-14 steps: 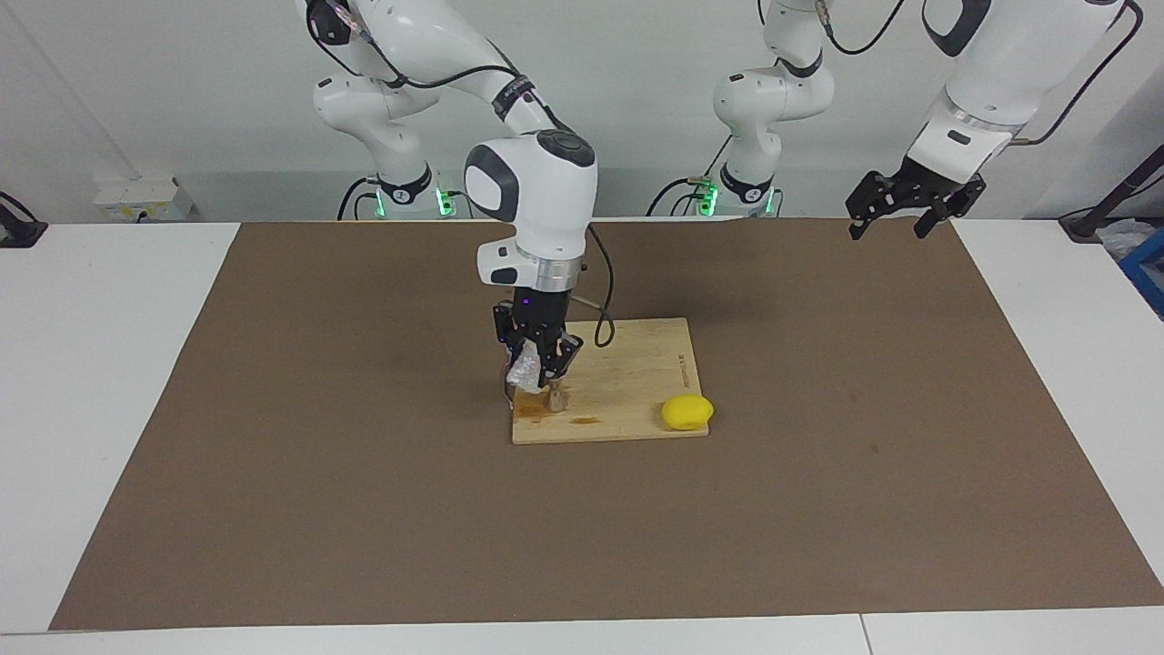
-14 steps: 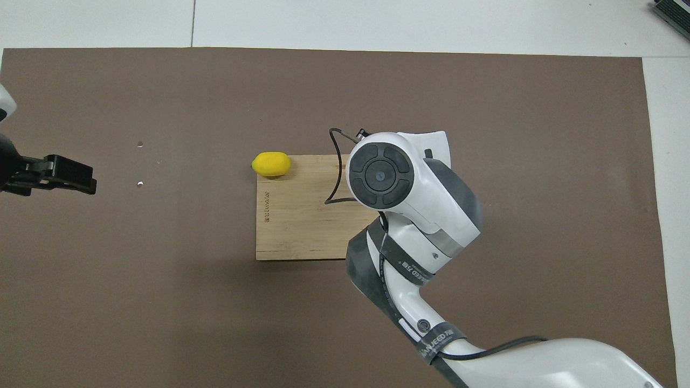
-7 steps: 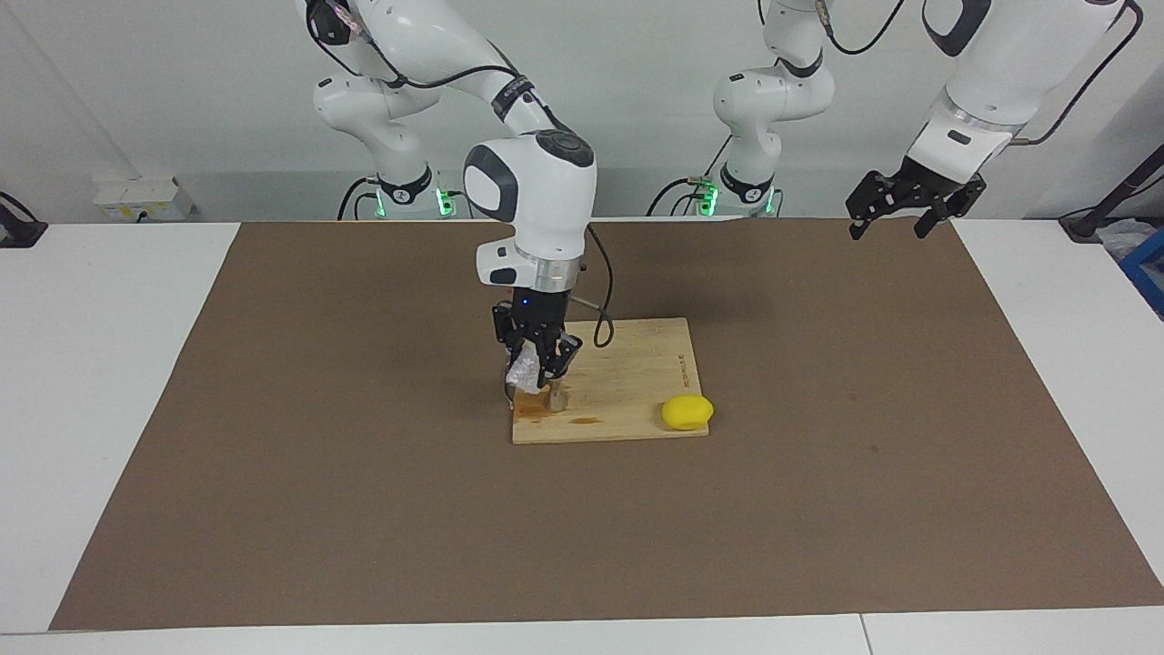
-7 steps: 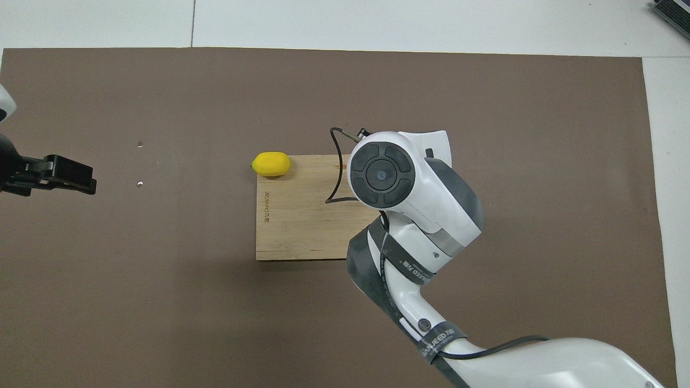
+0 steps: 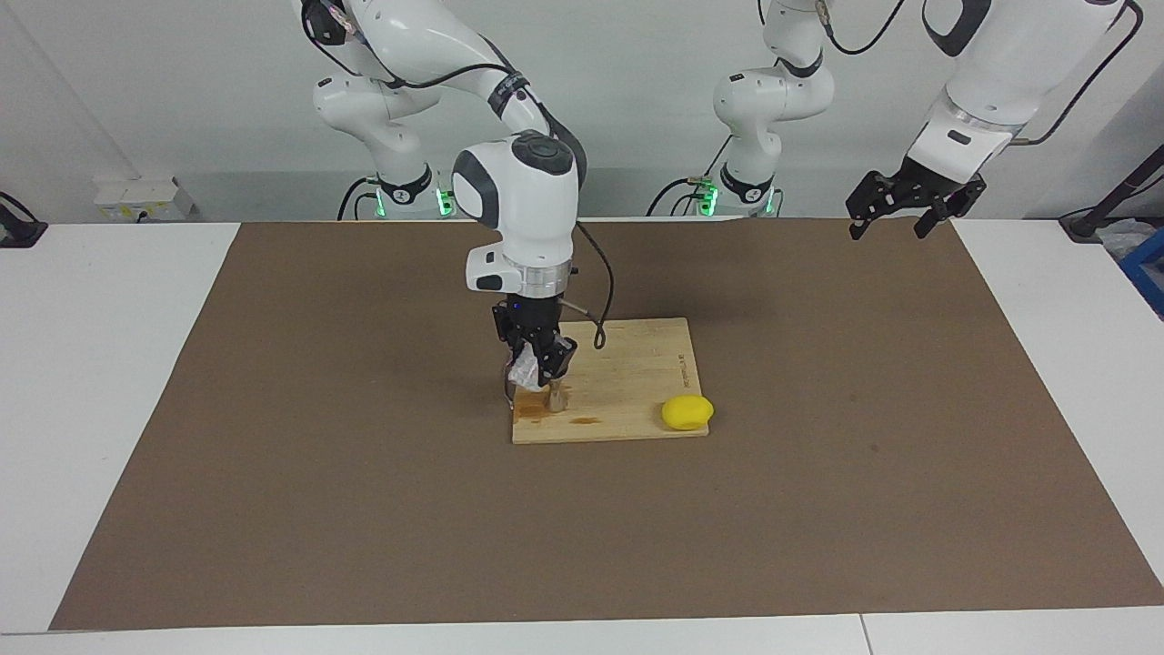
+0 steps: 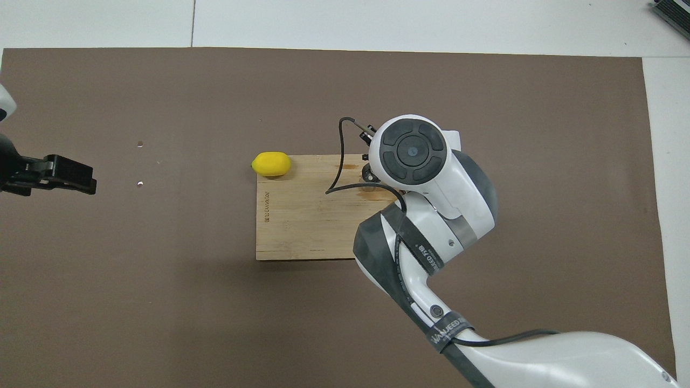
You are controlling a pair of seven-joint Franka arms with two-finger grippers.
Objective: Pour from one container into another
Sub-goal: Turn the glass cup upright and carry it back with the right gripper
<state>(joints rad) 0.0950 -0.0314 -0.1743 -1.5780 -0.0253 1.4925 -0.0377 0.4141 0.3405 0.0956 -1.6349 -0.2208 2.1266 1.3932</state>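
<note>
One clear cup (image 5: 524, 372) pinched in right pincer (image 5: 538, 364) over one jigger (image 5: 555, 398); one lemon (image 5: 687, 412); left pincer (image 5: 900, 211) spread, waiting.

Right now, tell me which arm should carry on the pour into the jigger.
The right. Its gripper holds the clear cup tilted over the jigger on the cutting board. The left gripper waits in the air at the left arm's end of the table.

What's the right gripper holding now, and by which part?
The right gripper holds the clear cup, tipped over the jigger on the cutting board; the exact place of the hold cannot be told. The left gripper holds nothing.
</note>
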